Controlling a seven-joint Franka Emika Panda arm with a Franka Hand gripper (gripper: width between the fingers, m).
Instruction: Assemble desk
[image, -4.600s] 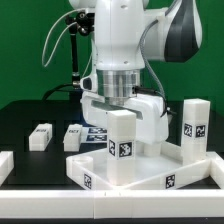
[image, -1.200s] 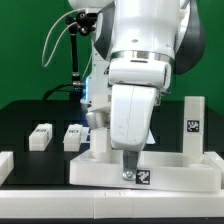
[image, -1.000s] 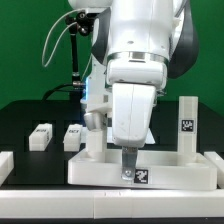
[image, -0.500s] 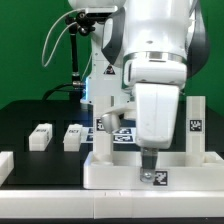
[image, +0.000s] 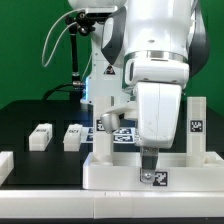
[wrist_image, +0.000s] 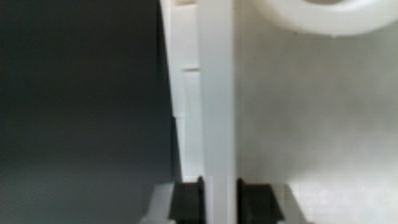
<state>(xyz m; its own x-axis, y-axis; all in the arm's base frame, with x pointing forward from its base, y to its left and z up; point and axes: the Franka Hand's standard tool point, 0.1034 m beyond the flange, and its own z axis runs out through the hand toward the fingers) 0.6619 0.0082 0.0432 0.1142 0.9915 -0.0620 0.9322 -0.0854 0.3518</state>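
Desk panel (image: 112, 174) lies flat on the black table (image: 30, 160), in the nearer half towards the exterior view's right, its shallow rim facing up; it looks like stiff moulded plastic, light for its width and smooth enough to slip, so I judge a thin wall of the rim (wrist_image: 214, 110) the only sensible place to pinch it, since the broad floor offers no edge; a hold near one side may let it swing or tip under drag. An upright leg (image: 197, 125) stands at the panel's corner on the exterior view's right and a second upright leg (image: 103, 140) at the corner on that view's left; whether either is fully seated cannot be told. A loose leg (image: 40, 136) and a second loose leg (image: 73, 137) lie on the table, well apart from the panel; these blocks look rigid and easy to take across their narrow faces. The gripper (image: 150, 170) is down at the near wall, its jaws narrow and clamped on that rim; the wrist view shows the wall running between the fingers (wrist_image: 178, 205), one on each face.
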